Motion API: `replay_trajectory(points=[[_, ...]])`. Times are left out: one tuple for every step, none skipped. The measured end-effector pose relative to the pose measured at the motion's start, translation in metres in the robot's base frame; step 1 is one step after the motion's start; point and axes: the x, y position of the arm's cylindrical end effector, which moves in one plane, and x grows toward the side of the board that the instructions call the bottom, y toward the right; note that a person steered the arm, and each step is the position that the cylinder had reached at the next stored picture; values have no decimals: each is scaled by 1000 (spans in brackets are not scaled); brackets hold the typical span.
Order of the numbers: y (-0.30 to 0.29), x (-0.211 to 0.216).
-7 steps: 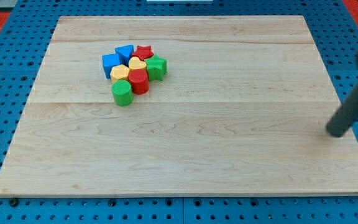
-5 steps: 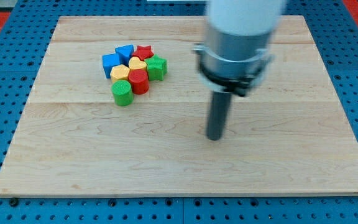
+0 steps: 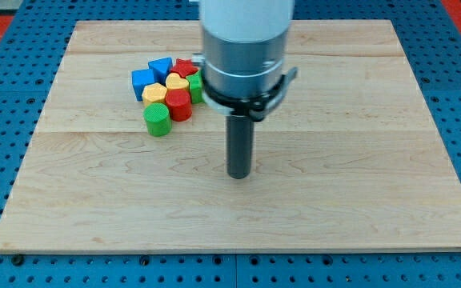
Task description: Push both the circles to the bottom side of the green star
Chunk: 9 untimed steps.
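Note:
A tight cluster of blocks sits at the board's upper left. The green circle is at its bottom left, the red circle just to its upper right. The green star is at the cluster's right and is partly hidden behind the arm. My tip rests on the board, well to the right of and below the cluster, touching no block.
The cluster also holds a yellow heart, another yellow block, a red star, a blue cube and a blue triangle-like block. The wooden board lies on a blue pegboard.
My tip has swept leftward from the board's right edge to its middle, closer to the cluster. The blocks have not moved.

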Motion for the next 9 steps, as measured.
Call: replay_trajectory(points=[[-10, -26], [-63, -32], [-120, -45], [-125, -53], [-106, -86], [-51, -91], [-32, -94], [-27, -53], [54, -79]])
